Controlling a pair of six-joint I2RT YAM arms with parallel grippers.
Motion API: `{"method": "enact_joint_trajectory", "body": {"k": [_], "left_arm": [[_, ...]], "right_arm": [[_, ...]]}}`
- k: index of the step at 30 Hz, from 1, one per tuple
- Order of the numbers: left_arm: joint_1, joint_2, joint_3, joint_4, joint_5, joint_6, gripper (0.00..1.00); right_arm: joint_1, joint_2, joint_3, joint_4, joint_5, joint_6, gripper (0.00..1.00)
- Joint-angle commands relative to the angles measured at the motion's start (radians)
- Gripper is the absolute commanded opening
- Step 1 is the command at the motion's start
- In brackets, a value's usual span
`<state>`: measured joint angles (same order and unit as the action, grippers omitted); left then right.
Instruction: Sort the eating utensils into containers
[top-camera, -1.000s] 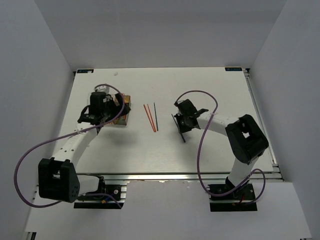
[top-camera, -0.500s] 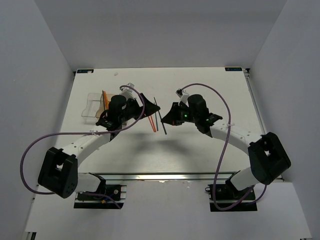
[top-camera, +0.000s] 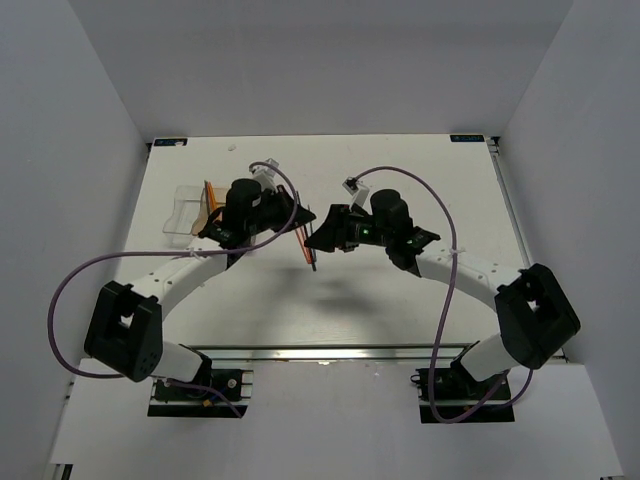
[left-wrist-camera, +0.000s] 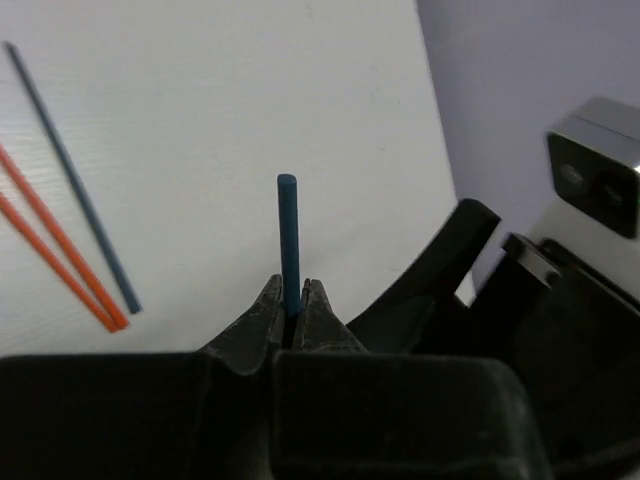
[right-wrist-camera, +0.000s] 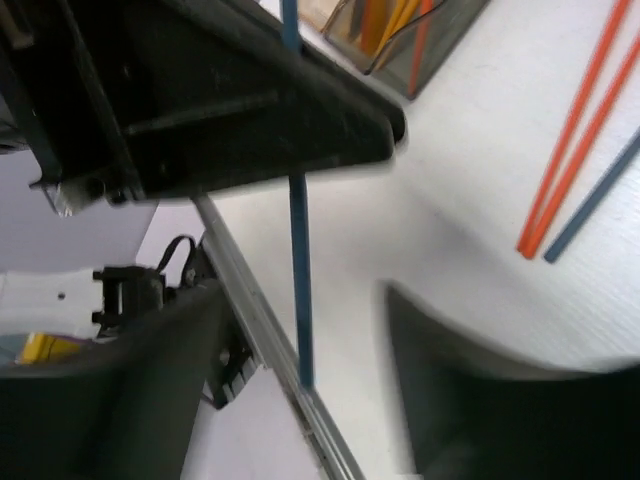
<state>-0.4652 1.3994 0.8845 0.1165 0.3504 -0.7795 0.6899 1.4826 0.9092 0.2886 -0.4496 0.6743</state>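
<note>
Left gripper (left-wrist-camera: 293, 295): clamps shut on a blue stick (left-wrist-camera: 288, 240), upright at lower centre of the left wrist frame. Right gripper (right-wrist-camera: 305, 300): stands released, fingers wide either side of that stick, not touching it. Meet tip to tip at mid-frame in the top view, above the table (top-camera: 400, 300). Containers (top-camera: 183, 212): sit upper left there, orange pieces inside. Two orange sticks (left-wrist-camera: 60, 240) and a loose blue stick (left-wrist-camera: 75, 185): lie side by side at the left of the left wrist frame.
</note>
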Motion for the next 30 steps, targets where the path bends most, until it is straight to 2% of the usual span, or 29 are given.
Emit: {"method": "enact_joint_trajectory", "body": {"k": [1, 2, 3, 4, 5, 7, 8, 13, 17, 19, 22, 30], "left_arm": [[0.023, 0.006, 0.169, -0.266, -0.215, 0.199, 0.00], [0.043, 0.021, 0.229, -0.461, -0.325, 0.324, 0.00], [0.048, 0.074, 0.357, -0.556, -0.475, 0.386, 0.00], [0.056, 0.105, 0.413, -0.627, -0.751, 0.434, 0.00], [0.088, 0.136, 0.459, -0.708, -0.857, 0.532, 0.00], [0.140, 0.215, 0.569, -0.742, -1.021, 0.600, 0.00], [0.201, 0.234, 0.597, -0.720, -1.044, 0.650, 0.00], [0.339, 0.263, 0.594, -0.424, -0.996, 0.850, 0.00], [0.454, 0.321, 0.574, -0.212, -0.800, 0.943, 0.00], [0.514, 0.346, 0.567, -0.158, -0.745, 0.948, 0.00], [0.545, 0.374, 0.530, -0.067, -0.667, 0.933, 0.00], [0.563, 0.443, 0.395, 0.043, -0.602, 0.898, 0.03]], "right_arm": [[-0.038, -0.071, 0.002, 0.020, 0.070, -0.004, 0.82], [-0.056, -0.093, -0.019, -0.006, 0.096, -0.007, 0.88], [-0.091, -0.141, -0.041, -0.025, 0.124, -0.028, 0.89], [-0.102, -0.163, -0.064, -0.052, 0.191, -0.050, 0.89], [-0.113, -0.183, -0.069, -0.110, 0.222, -0.076, 0.89], [-0.133, -0.220, -0.079, -0.149, 0.265, -0.142, 0.89], [-0.139, -0.228, -0.093, -0.157, 0.267, -0.156, 0.89], [-0.148, -0.260, -0.136, -0.175, 0.243, -0.202, 0.89], [-0.148, -0.265, -0.182, -0.158, 0.192, -0.211, 0.89], [-0.148, -0.268, -0.196, -0.151, 0.163, -0.213, 0.89], [-0.148, -0.275, -0.202, -0.140, 0.147, -0.219, 0.89], [-0.148, -0.254, -0.181, -0.106, 0.170, -0.222, 0.89]]}}
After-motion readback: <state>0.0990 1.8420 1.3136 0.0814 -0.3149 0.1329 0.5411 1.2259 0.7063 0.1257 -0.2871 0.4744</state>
